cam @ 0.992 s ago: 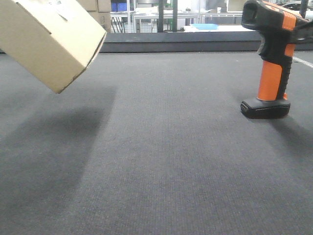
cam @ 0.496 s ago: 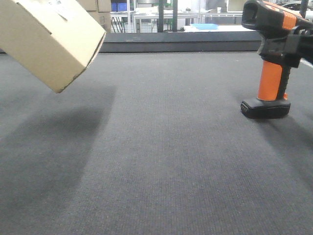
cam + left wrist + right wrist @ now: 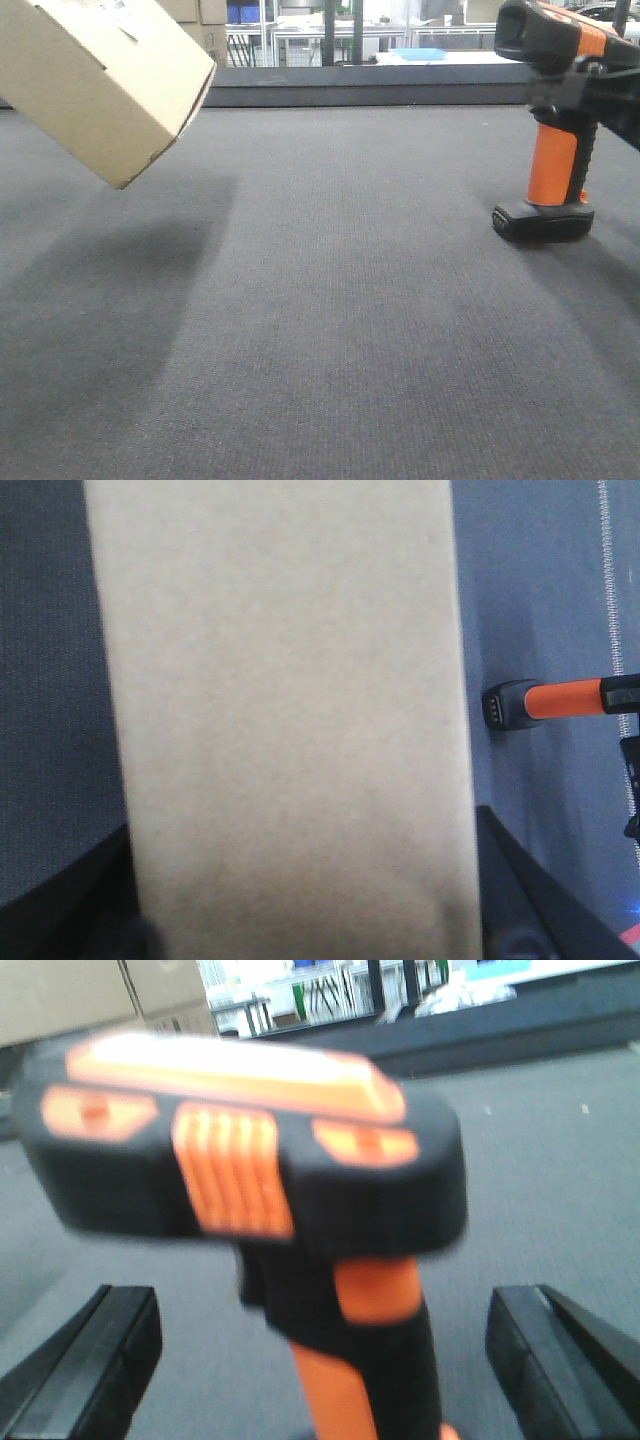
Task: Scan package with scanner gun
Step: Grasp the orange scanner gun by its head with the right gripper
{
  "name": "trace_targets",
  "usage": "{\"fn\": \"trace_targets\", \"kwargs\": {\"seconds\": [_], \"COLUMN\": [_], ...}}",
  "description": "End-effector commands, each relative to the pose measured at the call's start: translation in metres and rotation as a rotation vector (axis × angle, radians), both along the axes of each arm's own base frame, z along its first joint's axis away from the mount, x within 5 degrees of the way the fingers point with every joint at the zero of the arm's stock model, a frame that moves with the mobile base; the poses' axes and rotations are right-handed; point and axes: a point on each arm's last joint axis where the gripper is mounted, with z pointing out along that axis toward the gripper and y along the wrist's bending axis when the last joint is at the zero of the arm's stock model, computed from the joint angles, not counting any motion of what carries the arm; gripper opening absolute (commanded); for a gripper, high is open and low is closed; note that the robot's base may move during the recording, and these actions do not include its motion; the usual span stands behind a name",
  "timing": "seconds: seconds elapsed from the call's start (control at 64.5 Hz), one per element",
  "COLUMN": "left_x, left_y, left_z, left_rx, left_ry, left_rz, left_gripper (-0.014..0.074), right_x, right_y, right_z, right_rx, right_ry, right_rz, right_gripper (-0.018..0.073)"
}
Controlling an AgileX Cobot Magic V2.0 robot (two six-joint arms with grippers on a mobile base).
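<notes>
Closest to me, in my right wrist view, my right pincer point(image 3: 325, 1310) stands apart. Its two black fingers point(image 3: 90, 1370) sit low at either side of the frame, and neither touches anything. Between them rises the scanner gun point(image 3: 250, 1160), blurred by nearness. I see the orange patches on its black head, with the orange handle dropping down the middle of the gap.

In my left wrist view my left pincer point(image 3: 300, 825) is clamped on the package point(image 3: 280, 710). Its plain tan face fills most of the frame, with a dark finger point(image 3: 530, 890) showing at each lower side of the box.

From the front view, the package point(image 3: 100, 80) hangs tilted at upper left, clear of the grey mat point(image 3: 330, 300), one corner pointing down. A white label point(image 3: 125, 15) shows on its upper face, cut by the frame edge. Its shadow lies on the mat below.

Well apart at the right, the scanner gun point(image 3: 545, 130) stands upright on its flat black foot. Dark parts of my right arm point(image 3: 605, 90) cross it just below the head.

Farther off, a white line point(image 3: 620, 125) runs along the mat's right side, and a raised dark ledge point(image 3: 370, 95) closes its far edge. Beyond that stand metal-framed tables point(image 3: 300, 40) and stacked cardboard boxes point(image 3: 200, 20).
</notes>
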Motion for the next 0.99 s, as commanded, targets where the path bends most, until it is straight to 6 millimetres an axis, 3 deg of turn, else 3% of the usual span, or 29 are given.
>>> {"fn": "trace_targets", "kwargs": {"seconds": [0.0, 0.403, 0.605, 0.977], "left_x": [-0.001, 0.001, 0.002, 0.002], "left_y": [-0.002, -0.001, -0.001, 0.0], "left_z": [0.006, 0.007, 0.007, 0.006], "left_rx": [-0.021, -0.017, -0.015, 0.002], "left_ry": [-0.03, -0.053, -0.06, -0.061], "left_rz": [0.001, 0.02, 0.025, 0.026], "left_gripper": [-0.0111, -0.0111, -0.0111, -0.0111], "right_x": [0.005, 0.019, 0.025, 0.028], "right_y": [0.001, 0.005, 0.006, 0.006], "right_z": [0.002, 0.007, 0.001, 0.0], "right_rx": [0.0, -0.005, -0.01, 0.0], "right_ry": [0.012, 0.061, 0.08, 0.019], "right_rz": [-0.002, 0.002, 0.002, -0.003], "right_gripper": [0.0568, 0.0568, 0.0568, 0.0568]}}
